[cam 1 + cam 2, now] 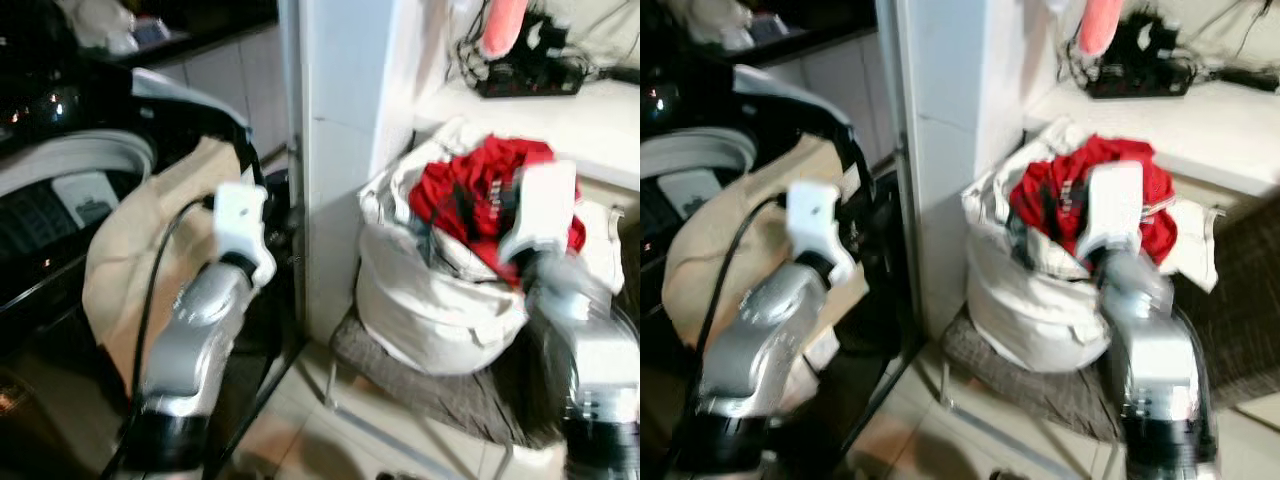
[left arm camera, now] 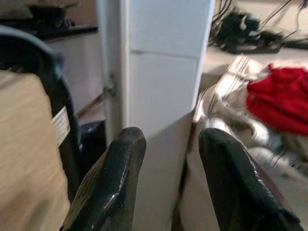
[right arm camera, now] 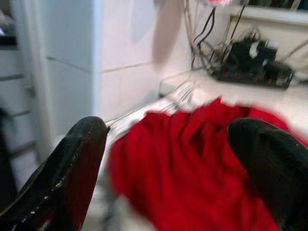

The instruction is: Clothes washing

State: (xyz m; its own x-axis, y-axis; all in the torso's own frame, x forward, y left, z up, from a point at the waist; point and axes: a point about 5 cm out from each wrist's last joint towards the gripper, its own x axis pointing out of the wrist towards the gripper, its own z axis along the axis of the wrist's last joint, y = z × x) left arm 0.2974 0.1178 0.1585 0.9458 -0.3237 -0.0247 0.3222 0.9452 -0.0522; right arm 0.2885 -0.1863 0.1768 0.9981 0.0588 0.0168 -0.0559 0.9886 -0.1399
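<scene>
A white laundry bag (image 1: 430, 310) sits on a low grey-covered stand, with a red garment (image 1: 470, 190) heaped at its open top. My right gripper (image 3: 168, 139) hovers just above the red garment (image 3: 192, 163), open wide, with nothing between its fingers (image 3: 72, 168). At the left stands a black washing machine (image 1: 60, 170) with a beige cloth (image 1: 130, 260) draped over its front. My left gripper (image 2: 168, 144) is raised beside that cloth, open and empty, pointing toward the white pillar (image 2: 163, 72).
A white tiled pillar (image 1: 345, 120) stands between the machine and the bag. Behind the bag, a white ledge (image 1: 590, 120) carries a black power strip (image 1: 530, 70) with tangled cables. The grey stand (image 1: 440, 390) rests on a pale tiled floor.
</scene>
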